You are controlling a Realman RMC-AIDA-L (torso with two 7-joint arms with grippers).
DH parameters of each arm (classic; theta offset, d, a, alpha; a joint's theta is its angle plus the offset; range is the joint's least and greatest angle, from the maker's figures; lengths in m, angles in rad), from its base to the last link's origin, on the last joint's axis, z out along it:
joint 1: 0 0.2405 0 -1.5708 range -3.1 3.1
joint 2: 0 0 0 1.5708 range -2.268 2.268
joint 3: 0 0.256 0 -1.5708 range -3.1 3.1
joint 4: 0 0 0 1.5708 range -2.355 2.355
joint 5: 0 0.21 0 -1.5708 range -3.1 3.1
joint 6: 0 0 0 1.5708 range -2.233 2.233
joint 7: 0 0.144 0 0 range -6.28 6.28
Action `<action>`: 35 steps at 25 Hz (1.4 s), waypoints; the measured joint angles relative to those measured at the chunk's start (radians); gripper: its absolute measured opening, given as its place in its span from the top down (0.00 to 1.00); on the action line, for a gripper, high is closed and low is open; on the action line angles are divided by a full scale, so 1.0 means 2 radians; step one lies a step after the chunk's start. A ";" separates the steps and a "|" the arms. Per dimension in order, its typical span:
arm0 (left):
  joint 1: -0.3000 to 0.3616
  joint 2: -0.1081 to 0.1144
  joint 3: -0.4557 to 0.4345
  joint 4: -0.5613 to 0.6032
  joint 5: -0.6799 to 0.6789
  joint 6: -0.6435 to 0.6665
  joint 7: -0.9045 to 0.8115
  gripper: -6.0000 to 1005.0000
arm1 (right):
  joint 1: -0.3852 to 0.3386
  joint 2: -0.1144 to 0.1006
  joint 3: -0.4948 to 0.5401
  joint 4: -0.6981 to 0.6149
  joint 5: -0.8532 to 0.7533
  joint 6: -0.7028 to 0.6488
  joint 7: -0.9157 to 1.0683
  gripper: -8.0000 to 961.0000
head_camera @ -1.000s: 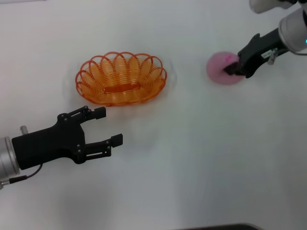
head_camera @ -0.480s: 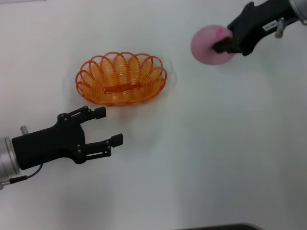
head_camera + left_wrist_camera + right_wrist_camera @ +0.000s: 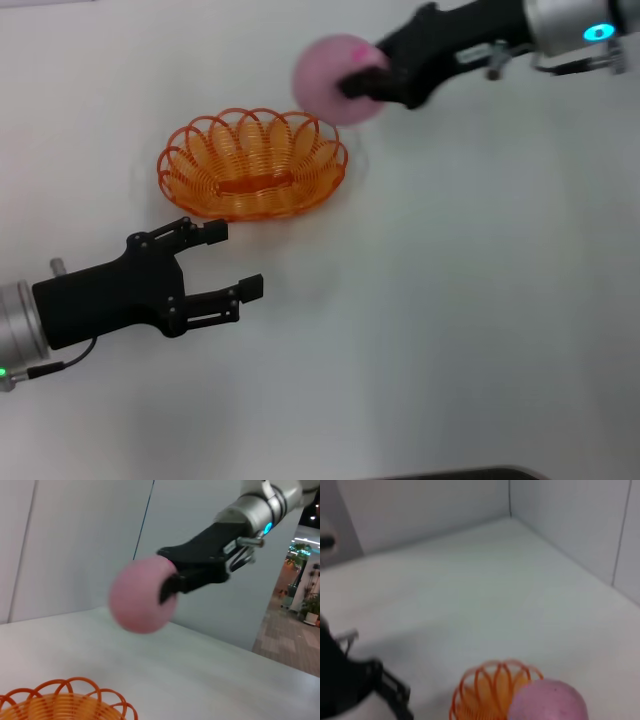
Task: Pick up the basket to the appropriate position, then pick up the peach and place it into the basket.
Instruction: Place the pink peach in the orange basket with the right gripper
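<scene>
You are carrying the round pale pink peach [image 3: 335, 78] above the oval orange wire basket's [image 3: 252, 165] rim.
Right gripper [image 3: 362, 82] fingers are clamping the smooth, likely light fruit's side; left gripper [image 3: 232, 260] is hanging spread, empty.

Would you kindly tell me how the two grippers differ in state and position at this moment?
The right gripper is shut on the peach, held in the air near the far rim of the basket; the left gripper is open and holds nothing. The right gripper sits beyond the basket, while the left gripper sits on its near side. Both are black.
</scene>
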 joint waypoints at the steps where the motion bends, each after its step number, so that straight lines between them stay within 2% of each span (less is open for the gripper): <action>1: -0.001 0.000 0.000 -0.002 0.000 -0.001 0.000 0.13 | 0.000 0.000 -0.002 0.022 0.023 0.017 -0.016 0.90; 2: -0.003 0.000 0.000 -0.004 0.000 -0.001 0.001 0.13 | -0.001 0.001 -0.004 0.075 0.074 0.057 -0.062 0.90; 3: -0.004 0.000 0.000 -0.005 0.000 -0.002 0.002 0.13 | -0.001 0.001 -0.004 0.075 0.074 0.057 -0.062 0.90; 8: -0.006 0.000 0.000 -0.009 -0.005 -0.003 0.004 0.13 | 0.001 0.003 -0.007 0.223 0.212 0.129 -0.227 0.90; 10: -0.007 -0.001 0.000 -0.010 -0.005 -0.003 0.004 0.13 | 0.004 0.003 -0.010 0.274 0.259 0.140 -0.295 0.90; 11: -0.007 -0.001 0.000 -0.010 -0.005 -0.003 0.004 0.13 | 0.008 0.006 -0.010 0.328 0.310 0.143 -0.374 0.90; 12: -0.008 -0.001 0.000 -0.010 -0.006 -0.003 0.005 0.13 | 0.008 0.006 -0.010 0.328 0.310 0.143 -0.374 0.90; 17: -0.008 -0.001 0.000 -0.011 -0.010 -0.009 0.005 0.13 | 0.018 0.010 -0.011 0.447 0.416 0.120 -0.552 0.89; 22: -0.009 -0.001 -0.001 -0.012 -0.017 -0.011 0.005 0.13 | 0.027 0.012 -0.006 0.489 0.436 0.114 -0.603 0.89; 35: -0.008 -0.001 -0.001 -0.013 -0.019 -0.010 0.005 0.13 | 0.041 0.014 -0.004 0.499 0.438 0.118 -0.599 0.88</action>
